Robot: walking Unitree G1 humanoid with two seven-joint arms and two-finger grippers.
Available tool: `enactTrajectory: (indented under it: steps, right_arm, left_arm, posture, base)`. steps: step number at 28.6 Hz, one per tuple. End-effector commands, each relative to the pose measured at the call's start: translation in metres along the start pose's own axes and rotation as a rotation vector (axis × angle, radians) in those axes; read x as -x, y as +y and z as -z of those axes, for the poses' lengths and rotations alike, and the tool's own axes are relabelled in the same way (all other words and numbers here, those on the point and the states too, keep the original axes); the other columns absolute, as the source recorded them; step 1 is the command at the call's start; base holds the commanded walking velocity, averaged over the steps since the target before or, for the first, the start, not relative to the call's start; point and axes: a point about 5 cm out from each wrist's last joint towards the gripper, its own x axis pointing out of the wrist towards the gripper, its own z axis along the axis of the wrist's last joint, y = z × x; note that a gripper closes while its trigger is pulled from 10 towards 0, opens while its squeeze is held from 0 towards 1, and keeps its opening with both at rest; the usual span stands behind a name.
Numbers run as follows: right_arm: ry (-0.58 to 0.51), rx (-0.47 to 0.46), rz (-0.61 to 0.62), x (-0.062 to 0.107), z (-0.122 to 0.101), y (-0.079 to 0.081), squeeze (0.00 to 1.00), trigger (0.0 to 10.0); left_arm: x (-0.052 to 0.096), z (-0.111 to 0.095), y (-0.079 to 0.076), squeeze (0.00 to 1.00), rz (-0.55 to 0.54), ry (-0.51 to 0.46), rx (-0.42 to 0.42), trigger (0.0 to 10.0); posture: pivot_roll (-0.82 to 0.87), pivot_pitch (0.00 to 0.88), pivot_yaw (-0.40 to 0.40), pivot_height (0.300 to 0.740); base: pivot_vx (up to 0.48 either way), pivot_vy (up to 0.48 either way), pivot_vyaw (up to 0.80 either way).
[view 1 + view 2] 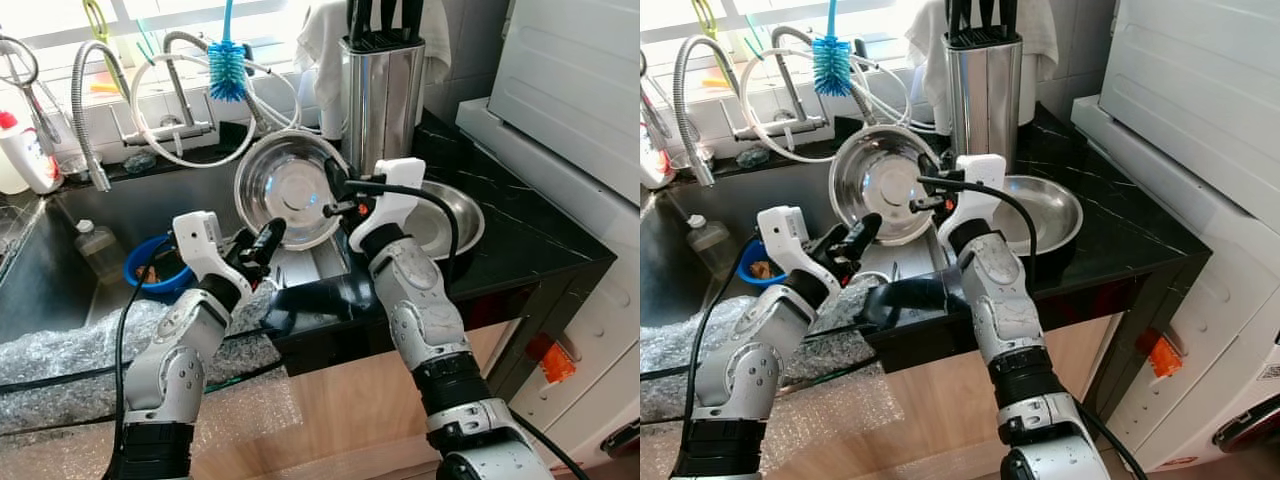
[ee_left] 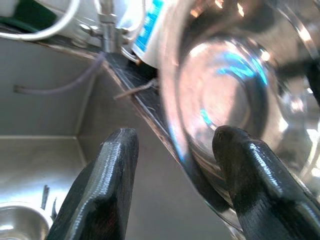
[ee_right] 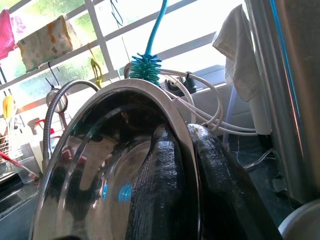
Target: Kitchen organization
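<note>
While the left tool (image 1: 268, 240) gapes beside it, the right tool (image 3: 192, 165) pinches the steel bowl's (image 1: 285, 185) rim.

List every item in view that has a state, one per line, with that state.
steel bowl: tilted on edge, rim pinched by the right gripper
right gripper: shut on the steel bowl's rim
left gripper: open, near the bowl's lower edge
second steel bowl: resting upright on the black counter
knife block: upright, knives inserted
bottle brush: hanging, bristles down
blue bowl: in the sink
</note>
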Motion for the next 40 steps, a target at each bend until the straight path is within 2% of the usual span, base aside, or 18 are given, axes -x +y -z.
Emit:
enactTrajectory:
  steps: [1, 6, 7, 8, 9, 10, 40]
  right_arm:
    - [-0.018, -0.010, -0.037, -0.0028, -0.0049, 0.0105, 0.00, 10.0]
    - [-0.014, -0.016, -0.037, -0.0014, -0.0036, 0.0112, 0.00, 10.0]
    - [-0.014, -0.016, -0.038, -0.0014, -0.0034, 0.0113, 0.00, 10.0]
    - [-0.013, -0.016, -0.038, -0.0015, -0.0032, 0.0116, 0.00, 10.0]
    - [-0.012, -0.016, -0.039, -0.0015, -0.0030, 0.0117, 0.00, 10.0]
    - [-0.012, -0.019, -0.040, -0.0014, -0.0031, 0.0121, 0.00, 10.0]
    - [0.019, -0.013, -0.028, -0.0030, -0.0003, 0.0117, 0.00, 10.0]
  left_arm:
    - [-0.0026, -0.0067, 0.0046, 0.00, -0.037, -0.035, 0.018, 9.6]
    - [-0.0029, -0.0098, 0.0088, 0.00, -0.066, -0.050, 0.017, 9.6]
    - [-0.0030, -0.0099, 0.0090, 0.00, -0.067, -0.050, 0.017, 7.9]
    - [-0.0031, -0.0099, 0.0093, 0.00, -0.068, -0.050, 0.019, 5.4]
    - [-0.0030, -0.0096, 0.0093, 0.00, -0.069, -0.050, 0.022, 5.4]
    - [-0.0025, -0.0086, 0.0090, 0.00, -0.066, -0.047, 0.022, 0.0]
    - [-0.0038, -0.0079, 0.0058, 0.00, -0.035, -0.044, 0.047, 0.0]
  posture:
    - [-0.06, 0.000, 0.090, 0.740]
    - [-0.06, 0.000, 0.090, 0.740]
    - [-0.06, 0.000, 0.090, 0.740]
    - [-0.06, 0.000, 0.091, 0.740]
    - [-0.06, 0.000, 0.091, 0.740]
    - [-0.06, 0.000, 0.090, 0.740]
    - [-0.06, 0.000, 0.090, 0.740]
  base:
    - [0.000, 0.000, 0.00]
    - [0.000, 0.000, 0.00]
    - [0.000, 0.000, 0.00]
    - [0.000, 0.000, 0.00]
    - [0.000, 0.000, 0.00]
    - [0.000, 0.000, 0.00]
    - [0.000, 0.000, 0.00]
